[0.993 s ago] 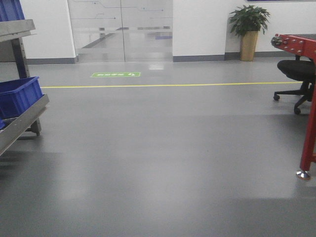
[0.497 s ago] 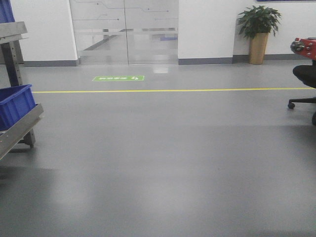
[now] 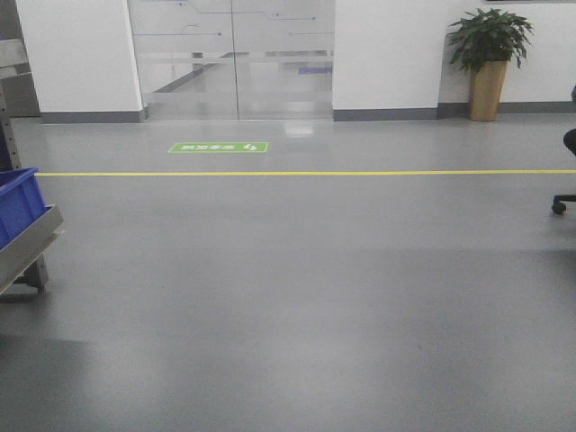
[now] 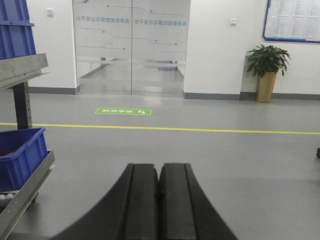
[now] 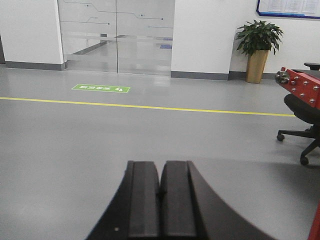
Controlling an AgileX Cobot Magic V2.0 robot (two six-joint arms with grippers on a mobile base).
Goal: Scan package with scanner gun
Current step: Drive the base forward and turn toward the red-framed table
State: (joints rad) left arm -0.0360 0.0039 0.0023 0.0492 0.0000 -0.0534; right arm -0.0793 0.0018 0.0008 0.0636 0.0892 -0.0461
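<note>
Facing: glass doors (image 3: 232, 58), yellow floor line (image 3: 306, 173) ahead.
Left gripper (image 4: 159, 170): clenched, empty; blue bin (image 4: 22, 160) at left.
Right gripper (image 5: 161, 167): clenched, empty; office chair (image 5: 302, 109), red frame (image 5: 300, 85) right.

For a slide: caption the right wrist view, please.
Right gripper shut above grey floor; yellow line, plant and chair ahead.

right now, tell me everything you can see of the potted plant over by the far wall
The potted plant stands upright on the grey floor, close to the white wall and right of the frosted glass doors. Its bushy dark green leaves spread above a tall tan pot that narrows toward its base. The pot's material is unclear. Only the floor visibly touches it. A notice board hangs above it.
</note>
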